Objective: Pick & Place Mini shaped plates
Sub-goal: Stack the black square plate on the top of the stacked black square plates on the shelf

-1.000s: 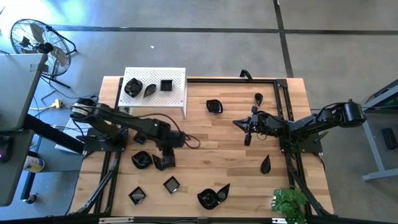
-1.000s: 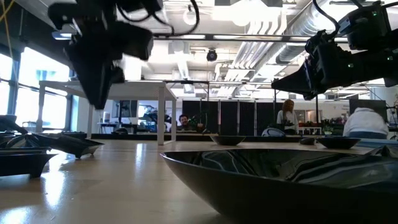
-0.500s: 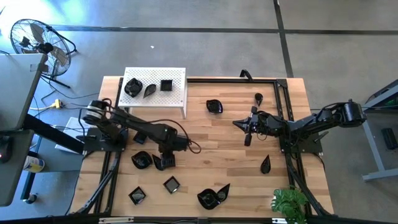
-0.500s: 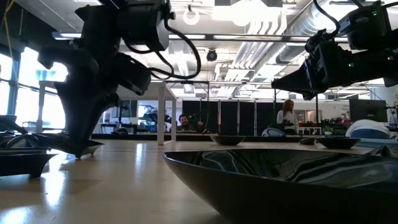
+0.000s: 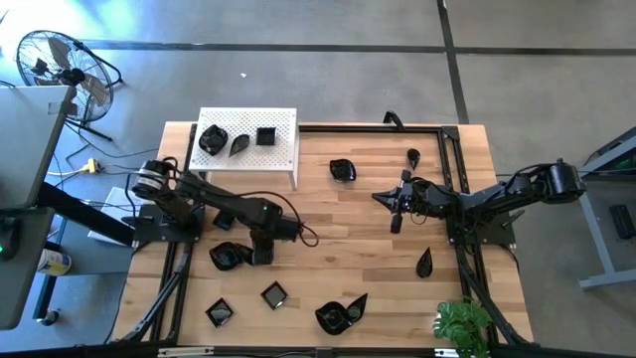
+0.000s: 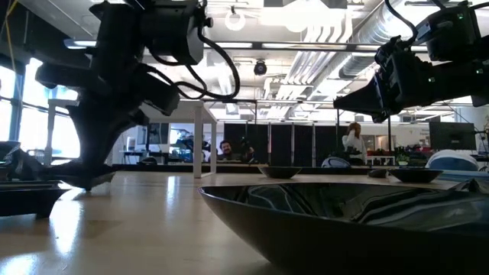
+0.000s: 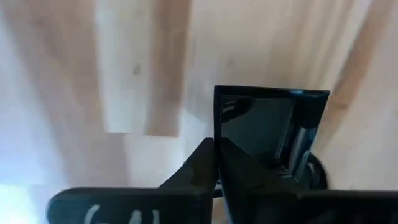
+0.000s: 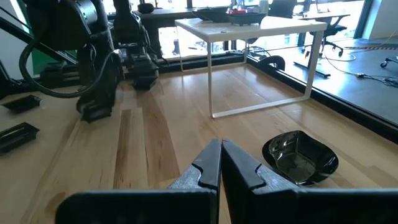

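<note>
Left pincer [image 5: 260, 255] down low at left-centre of the frame, clamped onto the rim of a square mini plate [image 7: 273, 134] sitting on the wooden surface [image 5: 338, 229]. Right pincer [image 5: 396, 221] hovering mid-right, fully closed, holding nothing.

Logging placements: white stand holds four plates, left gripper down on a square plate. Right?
Not four: the high view shows three plates on the white stand, a round one, a leaf one and a square one. The left gripper is indeed down on a square plate.
</note>
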